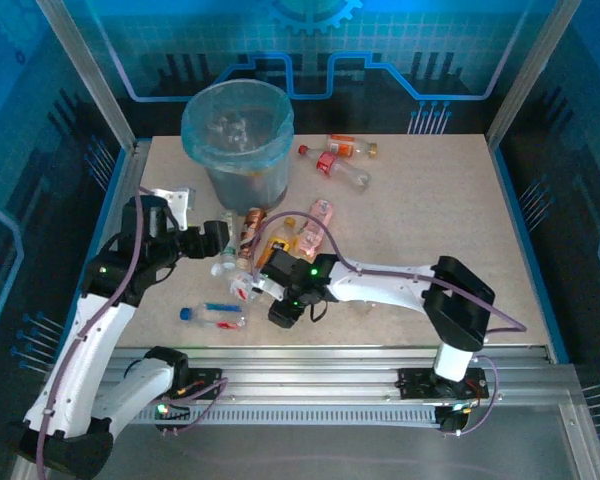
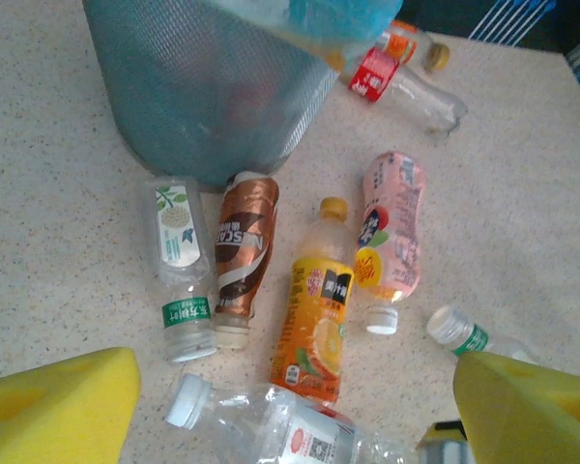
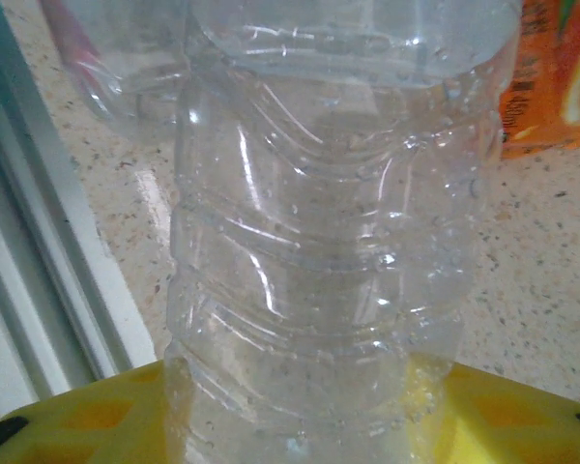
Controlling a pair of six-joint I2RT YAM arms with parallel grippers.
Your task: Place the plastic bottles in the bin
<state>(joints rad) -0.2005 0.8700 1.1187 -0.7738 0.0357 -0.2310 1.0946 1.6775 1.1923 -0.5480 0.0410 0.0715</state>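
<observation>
A clear ribbed plastic bottle (image 3: 329, 242) is squeezed between my right gripper's (image 3: 309, 430) yellow fingers (image 3: 77, 416), base toward the camera. From above, that right gripper (image 1: 267, 287) is at the bottle (image 1: 243, 288) in the table's middle. The same bottle (image 2: 280, 425) lies under my left gripper (image 2: 292, 416), which hangs open above it. Beyond it lie a green-labelled bottle (image 2: 179, 261), a brown one (image 2: 244, 251), an orange one (image 2: 319, 309) and a pink one (image 2: 391, 232). The grey bin (image 1: 195, 140) with its light-blue bag stands at the back left.
More bottles lie right of the bin (image 1: 342, 148) (image 1: 346, 175), and a blue-capped one (image 1: 212, 316) rests near the front. Another green-labelled bottle (image 2: 464, 333) lies by the left gripper's right finger. A metal rail (image 3: 39, 280) runs along the table's edge.
</observation>
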